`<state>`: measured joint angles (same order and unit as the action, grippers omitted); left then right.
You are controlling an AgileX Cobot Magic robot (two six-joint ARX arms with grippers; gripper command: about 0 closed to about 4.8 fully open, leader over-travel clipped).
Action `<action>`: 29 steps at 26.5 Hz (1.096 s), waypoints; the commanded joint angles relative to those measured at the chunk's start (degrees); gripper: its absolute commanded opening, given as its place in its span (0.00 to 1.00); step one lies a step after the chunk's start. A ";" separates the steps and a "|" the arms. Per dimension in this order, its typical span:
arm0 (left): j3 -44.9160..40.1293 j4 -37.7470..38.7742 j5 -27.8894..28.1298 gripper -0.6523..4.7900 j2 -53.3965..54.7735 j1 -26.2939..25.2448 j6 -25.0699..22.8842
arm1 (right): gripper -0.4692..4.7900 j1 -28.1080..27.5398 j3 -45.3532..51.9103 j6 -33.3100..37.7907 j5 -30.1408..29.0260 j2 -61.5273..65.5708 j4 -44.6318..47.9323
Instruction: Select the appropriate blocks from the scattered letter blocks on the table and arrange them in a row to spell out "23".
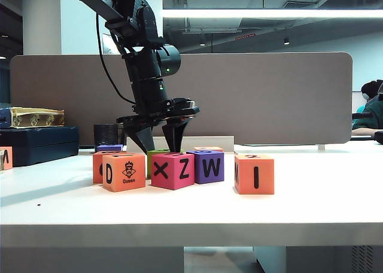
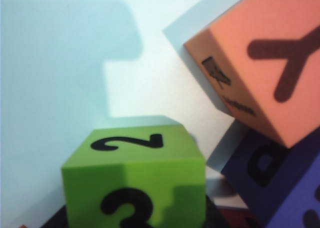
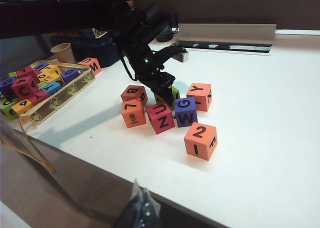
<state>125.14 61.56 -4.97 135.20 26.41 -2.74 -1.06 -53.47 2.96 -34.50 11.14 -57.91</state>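
Lime green foam cube (image 2: 135, 183) right under the left wrist camera, bold black "3" on top, "2" on a side face, edges clean, sitting flat on the white tabletop (image 1: 179, 213). Sits in the back of the cluster, just behind the pink "X"/"Z" foam cube (image 1: 173, 170) and beside the purple "W" cube (image 1: 206, 166), orange "Y" cube (image 2: 270, 58) close on the far side. Left gripper (image 1: 158, 146) directly above, pointing down at a slight tilt, fingers parted and straddling the green cube on two opposite faces; pad contact not resolvable, so gripped or not: cannot tell. Cube square, no long axis to line up. Orange foam cube (image 1: 254, 173) with "2" on top, "I" and "M" on the sides, alone to the right, apart from the cluster. Right gripper (image 3: 141, 210) well back from the blocks, only a dark blurred tip showing, shut on nothing. Left arm clearly nearer.
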 commanded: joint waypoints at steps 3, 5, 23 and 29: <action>1.84 0.83 -0.24 0.50 -0.42 0.33 2.84 | 0.09 0.00 -0.11 -0.20 -0.07 0.15 0.74; 5.20 2.12 -0.22 0.50 -0.42 0.50 3.58 | 0.09 0.02 -0.11 -0.20 -0.07 0.15 0.74; 22.08 10.73 -8.79 0.50 -0.39 10.34 19.26 | 0.09 0.02 -0.11 -0.22 0.04 0.15 0.79; 22.03 5.99 -2.93 0.50 -0.37 18.84 22.71 | 0.09 0.00 -0.11 -0.20 0.04 0.15 1.11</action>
<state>147.00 69.49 -10.81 135.17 44.12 19.22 -1.06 -53.41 2.94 -34.48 11.14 -57.74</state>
